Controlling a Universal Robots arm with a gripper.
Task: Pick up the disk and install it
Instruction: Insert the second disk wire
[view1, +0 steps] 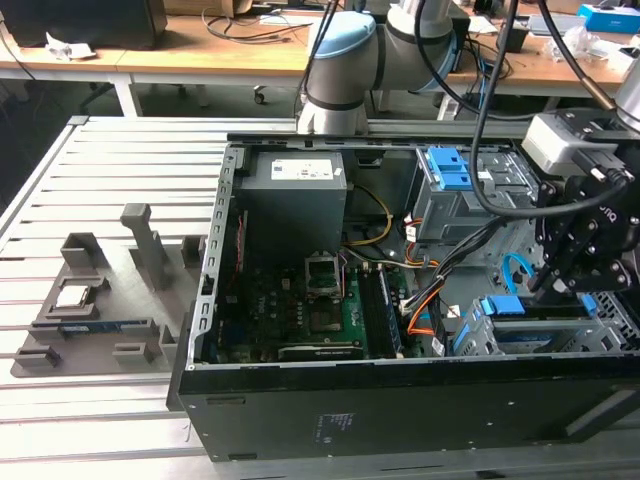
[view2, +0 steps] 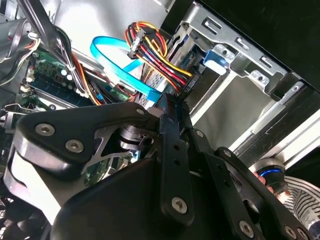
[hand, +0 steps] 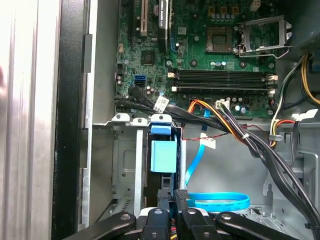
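Grey slatted table (view1: 120, 420) holds an open computer case (view1: 400, 420) before wooden desks (view1: 200, 55).

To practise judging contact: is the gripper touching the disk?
Cannot tell. In the first wrist view the gripper overlaps the disk at its blue-framed edge, but neither contact nor a gap shows plainly.

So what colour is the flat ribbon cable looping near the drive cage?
Bright blue flat cable; clearest in the first wrist view.
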